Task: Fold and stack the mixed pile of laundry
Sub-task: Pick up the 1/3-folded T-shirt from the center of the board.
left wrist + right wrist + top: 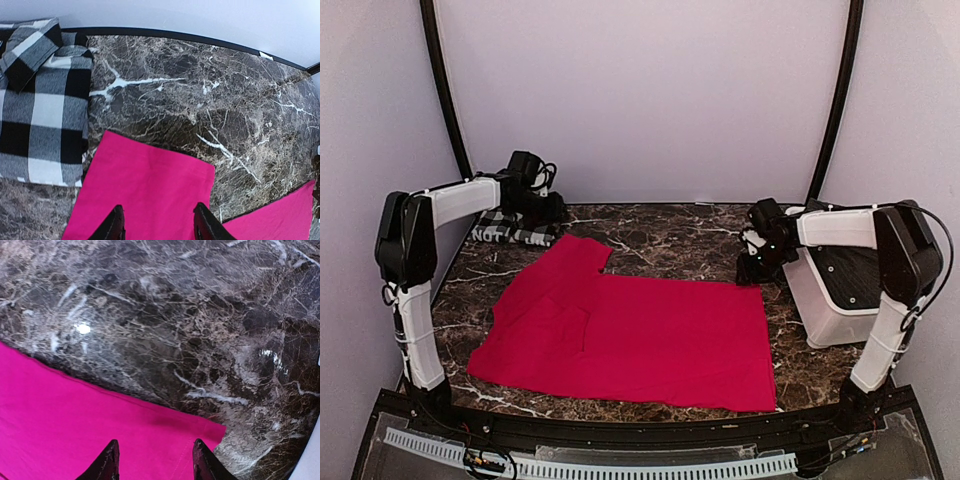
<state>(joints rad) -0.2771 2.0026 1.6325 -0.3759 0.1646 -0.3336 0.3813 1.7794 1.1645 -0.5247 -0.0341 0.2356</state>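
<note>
- The red garment (640, 340) lies spread flat across the middle of the dark marble worktop (670, 235), with one sleeve reaching toward the far left corner.
- The black-and-white checked garment (510, 232) sits folded in that far left corner against the back wall, just beside the tip of the red sleeve.
- The left end effector (159, 230) hangs over the red sleeve. Its two fingers stand apart with the cloth lying flat beneath them and nothing clamped.
- The right end effector (156, 462) hangs over the far right corner of the red garment. Its fingers also stand apart, one to each side of the corner's edge, gripping nothing.
- A white plastic bin (830, 310) stands at the right edge of the worktop, below the right arm and near the red garment's right side.
</note>
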